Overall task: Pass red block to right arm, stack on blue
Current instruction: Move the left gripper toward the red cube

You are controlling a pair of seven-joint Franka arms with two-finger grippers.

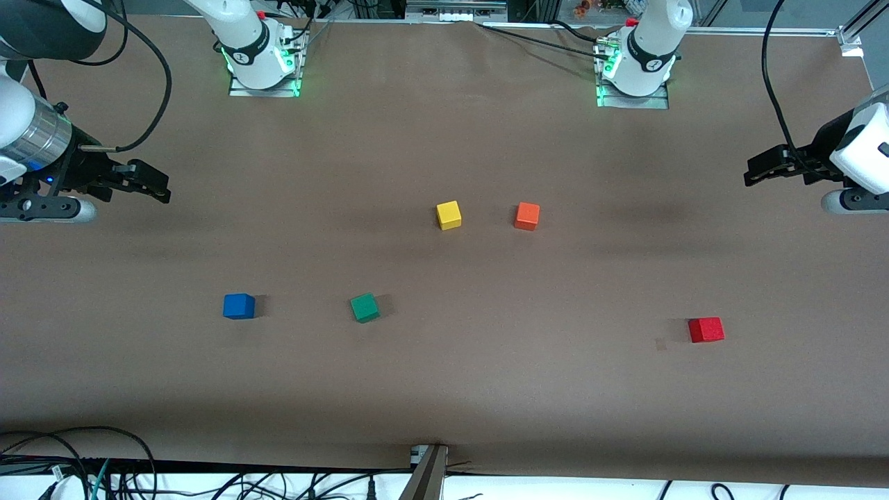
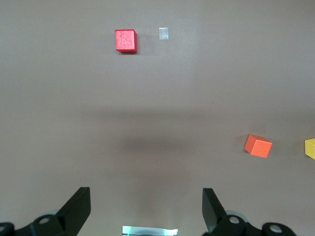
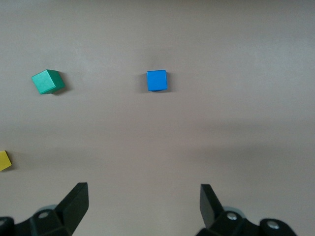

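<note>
Red block (image 1: 706, 329): lying nearest the front camera, toward the left arm's end of the table, untouched — roughly at 4 o'clock from the orange cube.
Right gripper (image 1: 161, 189): hovering over the bare table at the right arm's end, fingers spread wide, holding nothing.
Blue cube (image 1: 239, 305): sitting at about 5 o'clock from the right gripper.
Green cube (image 1: 364, 307): resting beside the blue cube, slightly turned.
Yellow cube (image 1: 449, 214): sitting mid-table.
Orange cube (image 1: 527, 216): lying beside the yellow cube.
Left gripper (image 1: 753, 171): waiting over the table's other end — fingers wide apart, empty.
</note>
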